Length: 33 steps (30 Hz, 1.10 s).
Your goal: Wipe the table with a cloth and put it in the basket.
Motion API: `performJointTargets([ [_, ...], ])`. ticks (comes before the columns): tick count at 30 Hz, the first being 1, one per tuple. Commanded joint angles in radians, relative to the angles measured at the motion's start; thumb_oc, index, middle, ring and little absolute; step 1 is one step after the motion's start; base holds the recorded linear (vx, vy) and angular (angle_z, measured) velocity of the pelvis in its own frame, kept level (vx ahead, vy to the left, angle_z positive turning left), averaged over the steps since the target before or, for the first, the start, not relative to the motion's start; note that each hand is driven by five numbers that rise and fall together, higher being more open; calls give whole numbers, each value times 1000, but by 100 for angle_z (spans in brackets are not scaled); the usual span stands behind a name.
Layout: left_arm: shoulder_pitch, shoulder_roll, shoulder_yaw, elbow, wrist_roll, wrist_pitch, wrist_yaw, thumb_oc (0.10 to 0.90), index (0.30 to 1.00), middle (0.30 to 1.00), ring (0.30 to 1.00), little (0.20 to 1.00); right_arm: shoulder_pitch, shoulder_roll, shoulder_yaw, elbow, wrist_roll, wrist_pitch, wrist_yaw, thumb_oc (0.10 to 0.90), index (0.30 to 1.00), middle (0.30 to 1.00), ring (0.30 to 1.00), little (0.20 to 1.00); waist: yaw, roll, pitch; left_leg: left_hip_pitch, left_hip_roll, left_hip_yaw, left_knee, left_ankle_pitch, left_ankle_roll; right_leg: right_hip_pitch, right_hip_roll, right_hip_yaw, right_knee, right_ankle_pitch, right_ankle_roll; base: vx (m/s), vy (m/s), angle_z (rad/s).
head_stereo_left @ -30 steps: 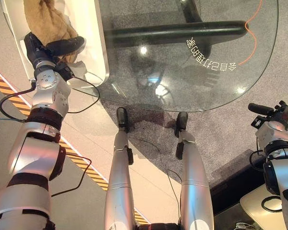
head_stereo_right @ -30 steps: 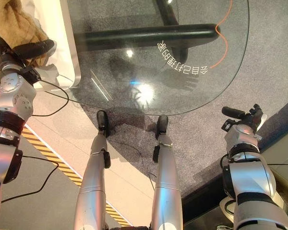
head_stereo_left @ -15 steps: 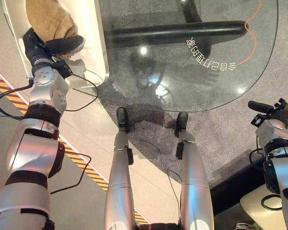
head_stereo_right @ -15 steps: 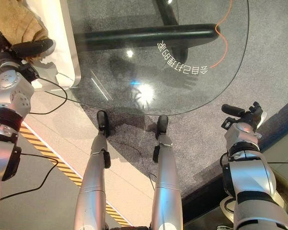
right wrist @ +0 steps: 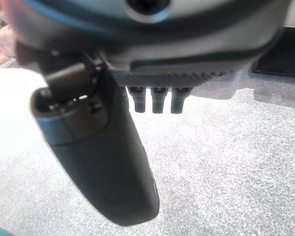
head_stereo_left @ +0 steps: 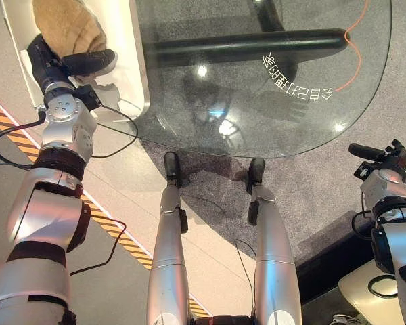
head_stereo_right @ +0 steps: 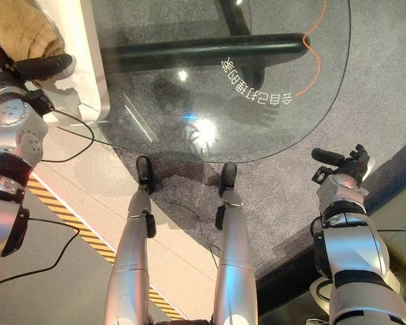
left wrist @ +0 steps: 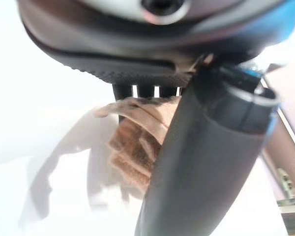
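Tan cloth [head_stereo_left: 66, 27] lies bunched inside the white basket [head_stereo_left: 137, 61] beside the glass table's [head_stereo_left: 257, 81] left edge, the left hand [head_stereo_left: 68, 62] curled round it. Right hand [head_stereo_left: 379, 159] hangs off the table's right edge, fingers open, holding nothing.

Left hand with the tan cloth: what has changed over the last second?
The left hand has barely moved with the tan fuzzy cloth, over the white basket. The cloth, earlier hanging loose, is now bunched into a rounder lump; whether the fingers still grip it cannot be told. The right hand stays idle beside the round glass table.
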Motion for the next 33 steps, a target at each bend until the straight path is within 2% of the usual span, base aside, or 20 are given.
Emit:
performJointTargets([
  [1, -47, 80, 63, 11, 61, -136, 74, 800, 900, 900, 900, 900, 56, -93, 40, 38, 19, -38, -19, 800, 900, 900, 900, 900, -2, 13, -22, 64, -79, 37, 67, -142, 71, 110, 125, -33, -160, 32, -53, 0, 0, 0],
  [4, 27, 77, 97, -59, 82, -200, 69, 800, 900, 900, 900, 900, 113, -76, 14, 25, 19, -50, -18, 800, 900, 900, 900, 900, 5, 13, -22, 110, -82, 42, 51, -137, 70, 151, 121, -34, -177, 43, -45, -5, -11, 0],
  [9, 87, 92, 131, -114, 107, -227, 50, 800, 900, 900, 900, 900, 165, -75, -21, 24, 13, -50, -5, 800, 900, 900, 900, 900, 14, 12, -22, 173, -82, 49, 30, -133, 66, 214, 111, -39, -198, 51, -36, -10, -15, 0],
  [12, 116, 98, 142, -134, 109, -228, 44, 800, 900, 900, 900, 900, 189, -73, -32, 20, 10, -52, -3, 800, 900, 900, 900, 900, 17, 15, -22, 198, -84, 51, 21, -130, 65, 239, 108, -39, -205, 53, -33, 0, 0, 0],
  [17, 145, 113, 161, -157, 108, -189, 20, 800, 900, 900, 900, 900, 217, -73, -60, 20, -9, -43, 2, 800, 900, 900, 900, 900, 19, 18, -22, 253, -89, 61, -3, -120, 64, 299, 100, -48, -230, 64, -30, 0, 0, 0],
  [22, 142, 121, 160, -153, 101, -174, 14, 800, 900, 900, 900, 900, 220, -86, -68, 28, -19, -27, 11, 800, 900, 900, 900, 900, 19, 17, -22, 285, -92, 66, -6, -132, 65, 337, 96, -52, -237, 52, -32, 0, 0, 0],
  [30, 149, 118, 170, -175, 82, -208, 16, 800, 900, 900, 900, 900, 243, -72, -72, 21, -35, -19, 22, 800, 900, 900, 900, 900, 20, 15, -22, 323, -97, 64, -26, -124, 65, 376, 97, -48, -260, 61, -33, 0, 0, 0],
  [33, 179, 109, 181, -188, 89, -199, 0, 800, 900, 900, 900, 900, 265, -56, -75, 12, -49, -21, 27, 800, 900, 900, 900, 900, 23, 14, -22, 364, -100, 62, -41, -129, 65, 413, 96, -47, -270, 56, -30, 0, 0, 0],
])
